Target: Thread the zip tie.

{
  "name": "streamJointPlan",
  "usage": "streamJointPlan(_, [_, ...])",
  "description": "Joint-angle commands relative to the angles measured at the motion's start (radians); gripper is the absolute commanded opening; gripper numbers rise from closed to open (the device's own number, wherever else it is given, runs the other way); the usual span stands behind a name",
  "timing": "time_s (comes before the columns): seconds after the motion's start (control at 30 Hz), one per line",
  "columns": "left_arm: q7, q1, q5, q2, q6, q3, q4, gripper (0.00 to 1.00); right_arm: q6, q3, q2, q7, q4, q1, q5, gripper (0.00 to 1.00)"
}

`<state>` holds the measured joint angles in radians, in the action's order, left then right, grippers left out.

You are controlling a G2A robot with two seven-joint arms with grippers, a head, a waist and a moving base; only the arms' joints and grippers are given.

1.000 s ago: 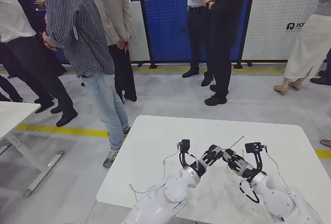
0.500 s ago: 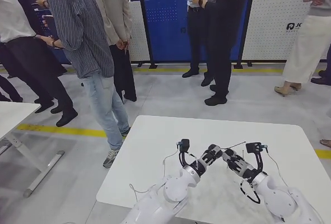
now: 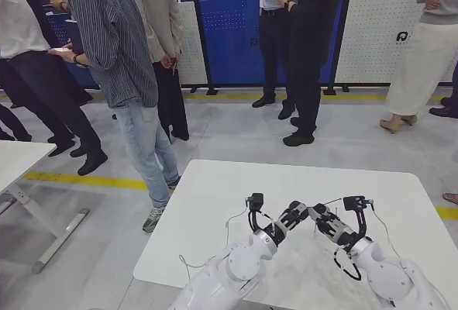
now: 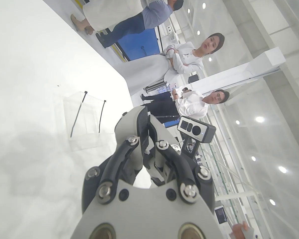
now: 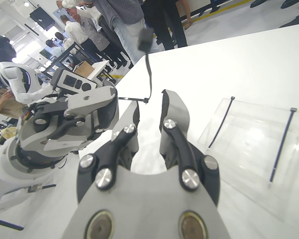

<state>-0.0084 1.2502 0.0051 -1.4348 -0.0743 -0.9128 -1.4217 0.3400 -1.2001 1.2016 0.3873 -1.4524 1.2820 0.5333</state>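
Both arms meet over the middle of the white table (image 3: 213, 217). My left gripper (image 3: 295, 210) (image 5: 114, 105) is shut on a black zip tie (image 5: 129, 98). The tie's thin strap sticks out sideways to a small knot-like point beside my right gripper's fingertip. From there a black strip (image 5: 149, 73) rises toward the right wrist camera and ends in a blocky tip. In the top view the tie (image 3: 333, 202) is a thin line above my right gripper (image 3: 319, 213). That right gripper (image 5: 152, 103) is open and holds nothing. The left fingers (image 4: 139, 125) are pressed together.
A clear plastic tray (image 5: 251, 130) (image 4: 72, 105) lies on the table beneath the right gripper, holding two spare black zip ties (image 5: 221, 123) (image 5: 282, 143). The table's edge (image 5: 129, 75) runs close behind the left gripper. People stand on the floor around the far side.
The zip tie's free end has swung down from pointing steeply upward to lying nearly level. The right gripper has risen slightly. The left gripper has hardly moved.
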Motion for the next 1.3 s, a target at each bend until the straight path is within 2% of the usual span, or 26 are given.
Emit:
streamJointPlan(0.0, [-0.001,0.001,0.001,0.000,0.000,0.000,0.000,0.00,0.000,0.000,0.000,0.000,0.000,-0.001,0.000,0.20])
streamJointPlan(0.13, [-0.003,0.001,0.006,0.000,0.000,0.000,0.003,0.00,0.000,0.002,0.000,-0.003,0.001,-0.002,0.000,0.16])
streamJointPlan(0.2, [-0.005,0.001,0.007,0.000,0.000,0.001,0.003,0.00,0.000,0.004,0.000,-0.004,0.003,-0.003,0.000,0.11])
streamJointPlan(0.27, [-0.006,0.001,0.007,0.000,-0.002,0.001,0.003,0.00,-0.001,0.005,0.000,-0.004,0.004,-0.005,0.001,0.00])
streamJointPlan(1.27, [-0.014,0.016,-0.005,0.000,-0.055,-0.007,-0.014,0.00,-0.004,0.034,0.004,0.018,0.029,-0.023,0.020,0.00])
